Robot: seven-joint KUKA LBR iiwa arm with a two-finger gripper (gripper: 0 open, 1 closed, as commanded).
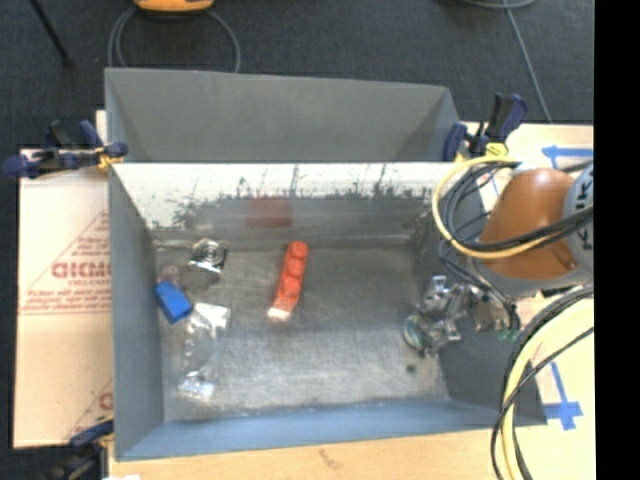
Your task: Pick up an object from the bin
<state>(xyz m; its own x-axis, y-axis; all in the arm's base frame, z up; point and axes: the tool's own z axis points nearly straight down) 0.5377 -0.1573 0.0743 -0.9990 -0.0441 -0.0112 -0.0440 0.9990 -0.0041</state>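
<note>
My gripper point(428, 333) hangs low at the bin's right side, close to the right wall, over bare floor. Whether anything sits between its fingertips is hard to make out. The nearest loose thing is an orange-red stack of bricks with a pale end point(288, 280), lying lengthwise near the middle of the bin, well to the gripper's left.
At the left of the bin lie a blue block point(172, 301), a small shiny metal piece point(208, 256) and crumpled clear plastic point(200, 353). The arm with its orange cover and looped cables leans over the bin's right rim.
</note>
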